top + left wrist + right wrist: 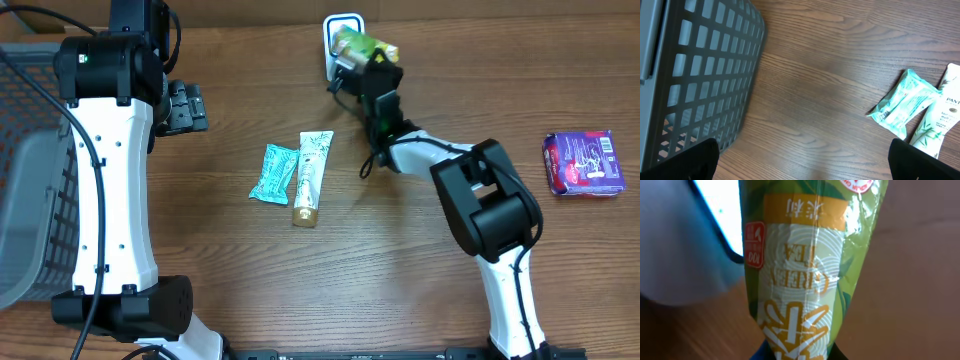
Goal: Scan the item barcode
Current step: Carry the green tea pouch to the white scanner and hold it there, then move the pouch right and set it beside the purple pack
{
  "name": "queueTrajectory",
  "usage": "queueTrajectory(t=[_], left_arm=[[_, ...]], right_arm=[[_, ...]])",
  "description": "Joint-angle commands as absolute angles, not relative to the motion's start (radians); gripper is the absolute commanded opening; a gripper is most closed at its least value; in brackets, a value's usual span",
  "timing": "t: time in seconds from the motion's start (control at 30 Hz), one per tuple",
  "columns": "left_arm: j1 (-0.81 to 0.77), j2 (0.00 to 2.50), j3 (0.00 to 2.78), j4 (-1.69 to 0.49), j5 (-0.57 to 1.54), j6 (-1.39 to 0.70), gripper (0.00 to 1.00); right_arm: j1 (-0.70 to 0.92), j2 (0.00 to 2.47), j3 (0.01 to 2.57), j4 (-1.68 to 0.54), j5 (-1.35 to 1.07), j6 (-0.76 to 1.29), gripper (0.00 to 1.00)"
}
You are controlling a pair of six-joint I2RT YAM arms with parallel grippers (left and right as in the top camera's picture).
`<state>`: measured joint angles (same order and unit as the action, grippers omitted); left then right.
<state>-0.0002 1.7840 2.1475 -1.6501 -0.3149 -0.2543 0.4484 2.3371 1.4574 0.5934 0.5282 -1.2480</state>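
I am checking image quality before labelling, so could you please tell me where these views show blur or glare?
Overhead: sharp and evenly lit, the scanner screen bright white. Left wrist: table grain and basket both crisp. Right wrist: the tea packet fills the frame, rather soft, with sheen on its wrinkles; the screen behind is blown out.

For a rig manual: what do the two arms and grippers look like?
The left arm and right arm have white rounded links and black joint housings. The left gripper and right gripper are black. Black cables run along the left arm, which carries a green light.
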Motion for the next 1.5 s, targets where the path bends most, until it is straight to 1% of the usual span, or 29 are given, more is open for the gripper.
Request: queueTrajectory(t=[0.0,0.73,0.87,1.0,1.1,1.33,1.4,1.47], left_arm=[[0.000,1.769,2.162,-1.649,-0.321,-0.243,1.00],[0.000,1.769,2.162,-1.649,-0.321,-0.243,1.00],[0.000,1.769,2.162,-1.649,-0.321,-0.243,1.00],[0.000,1.769,2.162,-1.649,-0.321,-0.243,1.00],[0.000,1.769,2.162,-1.649,-0.321,-0.243,0.99],[0.000,1.769,2.162,-1.649,-0.321,-0.243,1.00],[0.000,1.769,2.162,-1.649,-0.321,-0.243,0.99],[0.000,1.769,2.162,-1.649,-0.321,-0.243,1.00]], right_arm=[[0.425,2.318,1.488,0.675,0.529,-1.246,0.04],[0.418,2.318,1.488,0.714,0.469,-1.220,0.04],[0.428,2.317,1.488,0.720,0.470,-1.220,0.04],[0.440,2.311,1.488,0.772,0.481,-1.220,0.04],[0.459,2.274,1.488,0.742,0.481,-1.211,0.04],[0.518,2.056,1.488,0.471,0.508,-0.910,0.04],[0.538,1.963,1.488,0.336,0.503,-0.759,0.04],[0.558,1.859,1.488,0.163,0.476,-0.554,0.04]])
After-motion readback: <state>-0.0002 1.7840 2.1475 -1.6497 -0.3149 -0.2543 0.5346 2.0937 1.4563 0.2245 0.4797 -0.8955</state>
